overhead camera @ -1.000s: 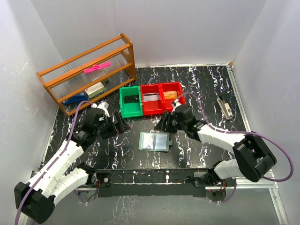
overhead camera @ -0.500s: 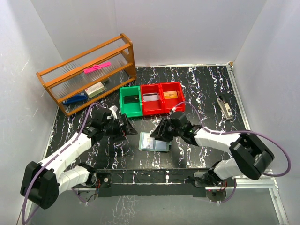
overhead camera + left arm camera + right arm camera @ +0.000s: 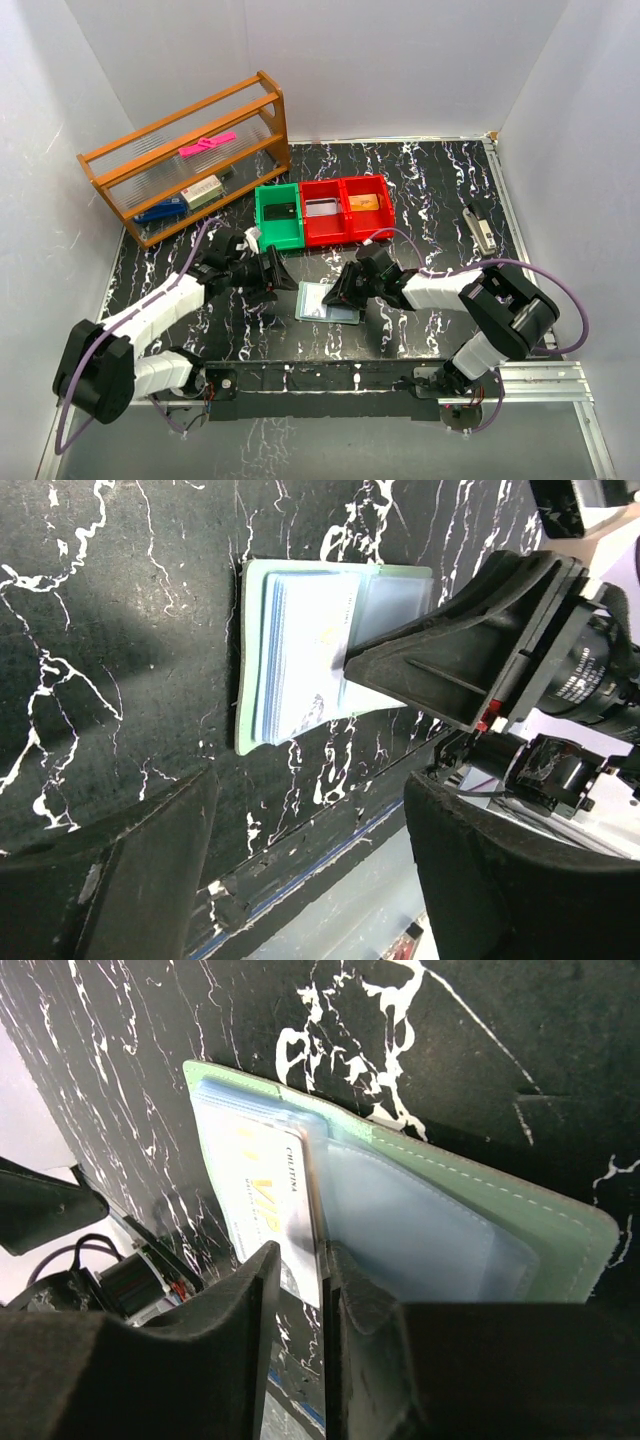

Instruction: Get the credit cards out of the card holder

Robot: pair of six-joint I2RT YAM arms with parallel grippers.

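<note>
On the top card (image 3: 262, 1195) we read "VIP" in gold letters, and beside it runs a thin line of black print that is too small for us to make out. The card is whitish, thin and glossy, with a darker brown long edge. It lies on the stack of credit cards (image 3: 300, 655) that fills one half of the card holder (image 3: 540, 1222).

The card holder lies open and flat on the table (image 3: 480, 1050), which is black with white marble veining. It is a slim rectangle with rounded corners and pale green edging with a stitched seam. The free half carries a clear, blue-tinted plastic pocket (image 3: 420, 1222).

From above, the card holder (image 3: 322, 302) sits in front of the green bin (image 3: 278, 216) and the red bin (image 3: 345, 208), between the two arms.

The right hand (image 3: 303, 1255) comes down on the card holder at the middle fold, its two black fingers drawn close together. The brown edge of the top card runs into the narrow slit between them, but it is not yet pinched there.

The left hand (image 3: 310, 788) is spread wide with nothing between its dark, scuffed fingers (image 3: 130, 880). It hovers over bare table just beside the card side of the card holder, without touching it.
</note>
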